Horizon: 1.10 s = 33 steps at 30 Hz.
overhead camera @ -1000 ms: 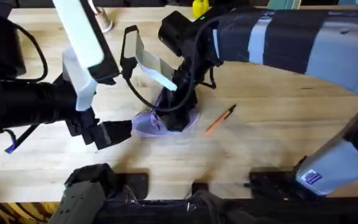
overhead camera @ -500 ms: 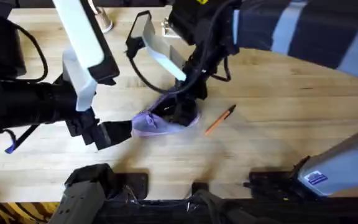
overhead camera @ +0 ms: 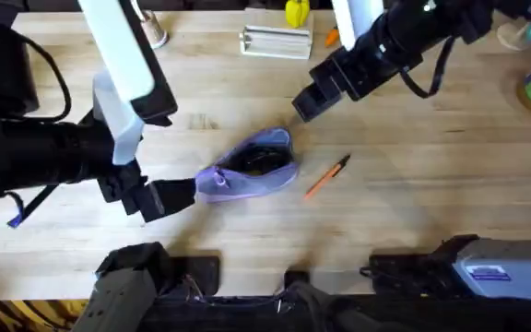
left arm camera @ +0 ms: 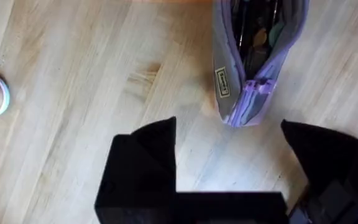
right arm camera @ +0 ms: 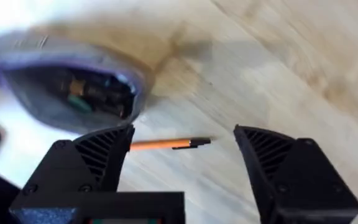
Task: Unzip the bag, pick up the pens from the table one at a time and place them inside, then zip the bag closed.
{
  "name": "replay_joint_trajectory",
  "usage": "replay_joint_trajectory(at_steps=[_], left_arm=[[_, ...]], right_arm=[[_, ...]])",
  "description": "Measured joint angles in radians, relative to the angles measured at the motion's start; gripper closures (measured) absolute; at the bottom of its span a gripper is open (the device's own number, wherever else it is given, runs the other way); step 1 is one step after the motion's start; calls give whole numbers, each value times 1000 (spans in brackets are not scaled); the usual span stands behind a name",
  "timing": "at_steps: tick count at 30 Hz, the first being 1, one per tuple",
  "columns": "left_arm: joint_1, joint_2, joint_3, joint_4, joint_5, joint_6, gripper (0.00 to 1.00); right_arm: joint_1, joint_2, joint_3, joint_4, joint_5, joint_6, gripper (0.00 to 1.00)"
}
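Overhead view: I see the small lilac-purple fabric pencil pouch (overhead camera: 252,167) lying near the middle of the pale wooden butcher-block worktop (overhead camera: 413,194), its zipper undone and its mouth gaping, with dark contents inside. Just beside the pouch, on the side toward my right arm, lies the thin orange pen with a black tip (overhead camera: 326,176), flat on the wood and angled, not touching the fabric.

My left gripper (overhead camera: 169,196) sits low at the pouch's near end, its black fingers spread apart; from above the fingertips look very close to the fabric. In the left wrist view the left gripper's two dark fingers (left arm camera: 145,149) stand wide on either side of the pouch's zipped end (left arm camera: 247,99), with bare wood between them and the cloth, so they grip nothing. A small tan label shows on the pouch's side there.

My right gripper (overhead camera: 304,104) is raised above the worktop, farther back than the pouch and apart from it. In the right wrist view its black ribbed fingers (right arm camera: 101,155) are open and empty, with the orange pen (right arm camera: 169,144) lying on the wood between them and the open pouch (right arm camera: 67,90) beyond.

At the far edge of the worktop lies a flat whitish rectangular case (overhead camera: 276,42).
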Motion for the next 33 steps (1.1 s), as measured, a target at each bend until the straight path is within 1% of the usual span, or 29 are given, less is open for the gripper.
replay_joint_trajectory(at_steps=[2, 5, 9, 10, 15, 17, 19, 22, 26, 29, 31, 33], left_arm=[[0, 0, 0, 0, 0, 0, 8], [0, 0, 0, 0, 0, 0, 7], [0, 0, 0, 0, 0, 0, 7], [0, 0, 0, 0, 0, 0, 7], [0, 0, 0, 0, 0, 0, 7], [0, 0, 0, 0, 0, 0, 7], [0, 0, 0, 0, 0, 0, 7], [0, 0, 0, 0, 0, 0, 7], [0, 0, 0, 0, -1, 0, 7], [0, 0, 0, 0, -1, 0, 7], [0, 0, 0, 0, 0, 0, 8], [0, 0, 0, 0, 0, 0, 7]], right_arm=[[-4, 2, 0, 16, 27, 143, 4], [-4, 13, 0, 34, 7, 321, 3], [-4, 28, 0, 32, -19, 445, 3], [-4, 31, 0, 4, 1, 558, 3], [-3, 31, -16, -47, 88, 749, 5], [-4, 31, -51, -49, 115, 834, 5], [-4, 31, -110, -43, 133, 920, 5], [-3, 31, -218, -24, 148, 1012, 5], [-3, 31, -341, 45, 140, 1070, 5], [-4, 31, -398, 74, 134, 1104, 6], [-4, 31, -413, 81, 134, 1123, 5], [-4, 31, -416, 93, 122, 1185, 5]])
